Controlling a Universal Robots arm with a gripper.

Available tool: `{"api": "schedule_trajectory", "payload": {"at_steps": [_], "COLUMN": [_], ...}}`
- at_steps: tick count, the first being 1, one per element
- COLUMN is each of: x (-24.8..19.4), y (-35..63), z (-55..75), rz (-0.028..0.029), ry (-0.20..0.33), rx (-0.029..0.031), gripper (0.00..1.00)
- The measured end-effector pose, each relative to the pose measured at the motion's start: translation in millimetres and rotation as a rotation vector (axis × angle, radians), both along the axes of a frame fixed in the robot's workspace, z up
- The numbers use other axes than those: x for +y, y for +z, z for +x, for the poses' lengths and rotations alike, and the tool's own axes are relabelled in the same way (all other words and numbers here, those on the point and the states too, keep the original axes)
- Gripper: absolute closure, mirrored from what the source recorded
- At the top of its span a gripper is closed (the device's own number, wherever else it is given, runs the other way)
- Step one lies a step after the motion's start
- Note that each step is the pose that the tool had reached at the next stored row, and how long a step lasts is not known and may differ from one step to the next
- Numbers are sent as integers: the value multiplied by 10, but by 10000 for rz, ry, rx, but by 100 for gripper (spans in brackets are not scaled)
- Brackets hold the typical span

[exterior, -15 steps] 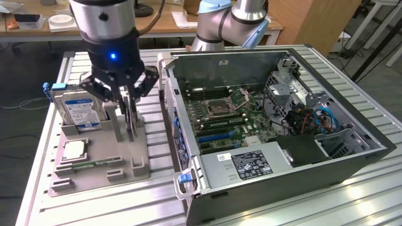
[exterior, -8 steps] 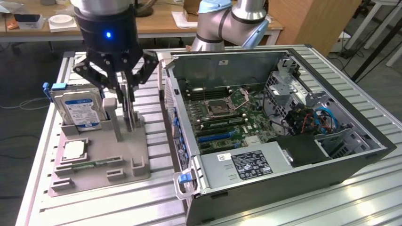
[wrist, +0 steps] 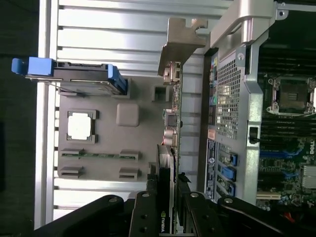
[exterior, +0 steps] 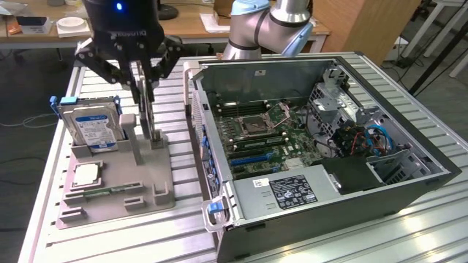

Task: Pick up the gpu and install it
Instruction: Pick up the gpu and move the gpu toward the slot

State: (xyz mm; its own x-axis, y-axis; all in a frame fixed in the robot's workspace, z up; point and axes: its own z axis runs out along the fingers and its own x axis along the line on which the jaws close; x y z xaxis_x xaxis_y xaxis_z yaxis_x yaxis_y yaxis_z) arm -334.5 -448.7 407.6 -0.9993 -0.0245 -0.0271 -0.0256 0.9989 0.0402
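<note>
Wrist view: gpu (wrist: 173, 118) seen edge-on, clamped between the two fingers of the claw (wrist: 173, 168), silvery bracket at its far end. From the exterior view, upright under the claw (exterior: 147, 87) over the gray holder (exterior: 157, 164), gpu (exterior: 153, 118) reaching down to it; seated or lifted, cannot tell. On the same holder: a blue-labelled hard drive (exterior: 91, 123) standing, a square processor chip (exterior: 86, 174) lying flat, a green memory stick (exterior: 109, 192). Near, toward the exterior view's right, an open computer case (exterior: 329, 230) on the slatted surface (exterior: 109, 241), motherboard (exterior: 256, 131) exposed.
</note>
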Motion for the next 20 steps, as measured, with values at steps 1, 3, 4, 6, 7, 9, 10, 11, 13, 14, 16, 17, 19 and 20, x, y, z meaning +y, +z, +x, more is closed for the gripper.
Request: {"api": "schedule_trajectory", "payload": {"at_steps": [1, 3, 4, 6, 7, 9, 10, 11, 13, 14, 16, 17, 19, 20], "x": [0, 0, 0, 0, 0, 0, 0, 0, 0, 0, 0, 0, 0, 0], "y": [47, 75, 75, 75, 76, 77, 76, 76, 76, 74, 74, 74, 72, 72], "z": [0, 0, 0, 0, 3, 30, 51, 76, 151, 193, 277, 318, 407, 450], "rz": [-1, 2, 1, 1, -1, -1, 1, 0, -1, 1, 1, 0, 1, 1], "ry": [0, 0, 0, 0, 1, 3, 5, 8, 24, 34, 53, 62, 82, 89], "rx": [2, 0, 0, 0, 2, 2, 1, 2, 3, 1, 2, 2, 2, 1], "gripper": [74, 74, 74, 74, 74, 74, 74, 74, 74, 74, 74, 74, 74, 74]}}
